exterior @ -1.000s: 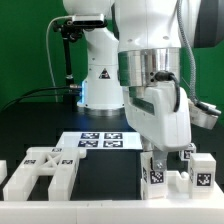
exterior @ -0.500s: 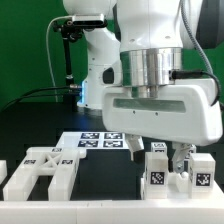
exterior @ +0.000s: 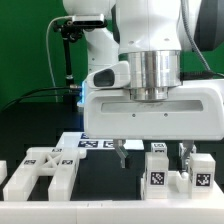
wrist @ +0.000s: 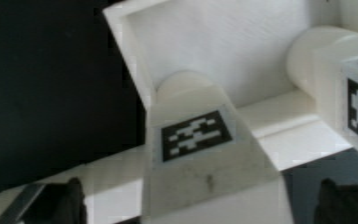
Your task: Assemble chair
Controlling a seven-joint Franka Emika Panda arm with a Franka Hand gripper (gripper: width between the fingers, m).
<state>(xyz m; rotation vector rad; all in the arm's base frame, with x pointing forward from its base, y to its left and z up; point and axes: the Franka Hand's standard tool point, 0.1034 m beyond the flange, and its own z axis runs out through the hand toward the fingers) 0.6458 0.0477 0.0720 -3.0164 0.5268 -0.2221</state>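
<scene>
Gripper (exterior: pixel 152 154) spread wide, empty, hovering over chair part cluster (exterior: pixel 182 172) at exterior view's right, near edge. Tagged post (wrist: pixel 197 130) straight below, between fingers, long axis crossing finger-to-finger line. Slotted panel (exterior: pixel 40 170) well apart, left.

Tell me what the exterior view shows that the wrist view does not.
Only the exterior view: the slotted panel, the marker board and the arm above. Only the wrist view: a close look at a flat white surface beyond the tagged post. Both: that post between the open jaws, and a second tagged part beside it.
</scene>
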